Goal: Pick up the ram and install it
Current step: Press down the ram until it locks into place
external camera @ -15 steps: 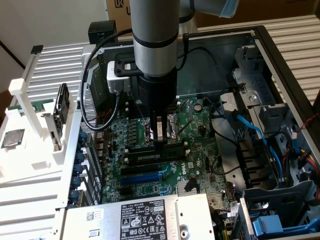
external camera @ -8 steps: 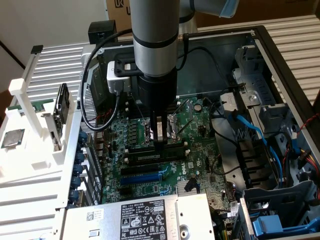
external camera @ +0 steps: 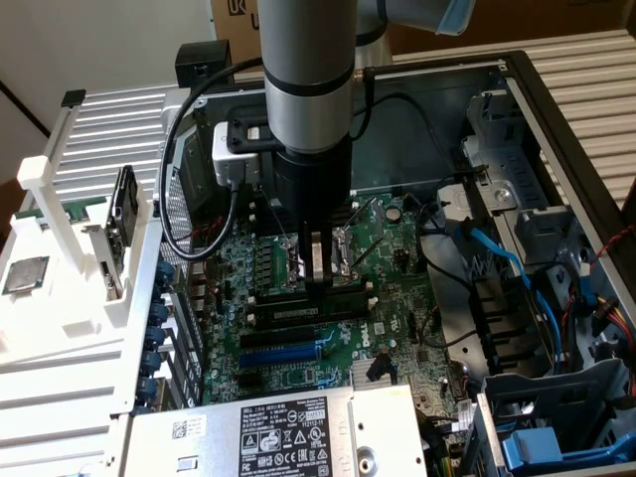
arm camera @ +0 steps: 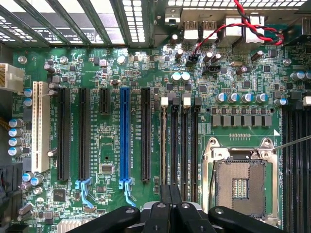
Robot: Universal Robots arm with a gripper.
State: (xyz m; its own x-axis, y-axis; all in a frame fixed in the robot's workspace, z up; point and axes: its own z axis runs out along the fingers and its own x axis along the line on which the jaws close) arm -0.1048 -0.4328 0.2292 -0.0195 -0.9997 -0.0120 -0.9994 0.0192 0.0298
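**Jaws pressed together over the memory slots**

Corrugated white panels surround an open computer case (external camera: 556, 89) lying on its side, its dark metal walls fencing the work area on every side. Inside, the green motherboard (external camera: 298, 338) fills the floor of the case. Toward the exterior view's right, a crowd of drive bays and blue cables (external camera: 507, 268) narrows the room there; toward the exterior view's left, a white plastic fixture (external camera: 70, 248) stands outside the case wall, with a square silver processor chip (external camera: 24, 275) lying on it. A silver power supply (external camera: 288, 437) with a white label closes off the near edge.

The grey arm (external camera: 308, 70) comes straight down into the middle of the case, with open space around its column. Its jaws (external camera: 318, 273) are pressed together, tips down at the black memory slots (external camera: 308, 308) just beside the open processor socket (arm camera: 240, 182).

In the wrist view the parallel slots (arm camera: 180, 145) run close together, a blue expansion slot (arm camera: 125, 141) and a white one (arm camera: 40, 126) farther off. The ram (external camera: 328, 310) appears to lie seated in a slot right under the jaw tips, though I cannot tell for certain.
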